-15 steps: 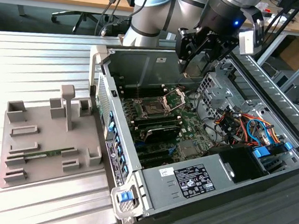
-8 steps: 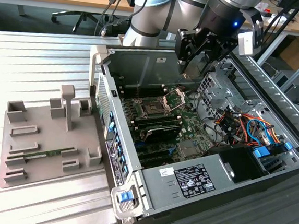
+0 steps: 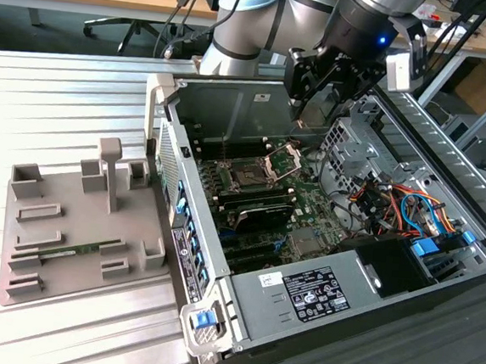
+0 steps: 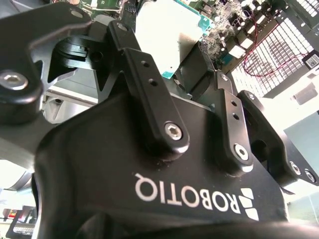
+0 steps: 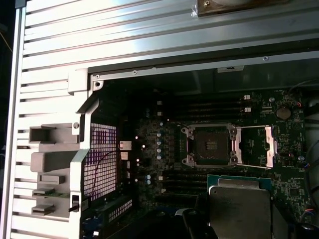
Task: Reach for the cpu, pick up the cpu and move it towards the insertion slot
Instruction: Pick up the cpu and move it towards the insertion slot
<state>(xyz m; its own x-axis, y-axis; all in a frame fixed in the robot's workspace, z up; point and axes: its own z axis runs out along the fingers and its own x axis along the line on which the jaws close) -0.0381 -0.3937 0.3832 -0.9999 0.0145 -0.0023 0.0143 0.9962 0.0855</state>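
End effector (image 4: 185,59) (white lettering on its body) clamps the cpu above the insertion slot (image 5: 209,145).

We see the exterior view evenly bright, glare whitening the silvery ribbed metal table (image 3: 63,98), while the open black computer case (image 5: 149,149) sits dim and shadowed in the first wrist view.
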